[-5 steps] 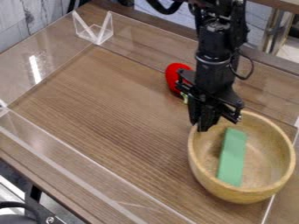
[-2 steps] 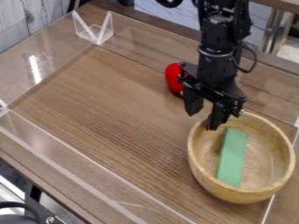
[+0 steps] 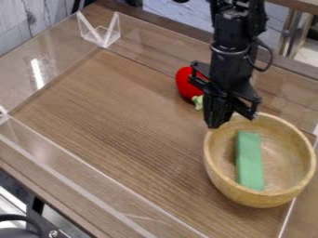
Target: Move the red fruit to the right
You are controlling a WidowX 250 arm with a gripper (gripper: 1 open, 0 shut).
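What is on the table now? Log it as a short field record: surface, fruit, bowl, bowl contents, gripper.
surface: wooden table with clear walls along its edges
red fruit: on the table, partly hidden behind the gripper, outside the bowl
wooden bowl: at the near right
bowl contents: green block lying inside
gripper: pointing straight down, jaws shut, above the bowl's far rim, holding nothing visible
fruit to gripper: contact cannot be told

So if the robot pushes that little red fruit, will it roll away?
Probably a bit. The red fruit looks rounded and glossy, so it may roll or slip rather than slide straight. It looks small next to the wooden bowl, so it is likely light. The tool hides part of it, so its exact shape is unclear.
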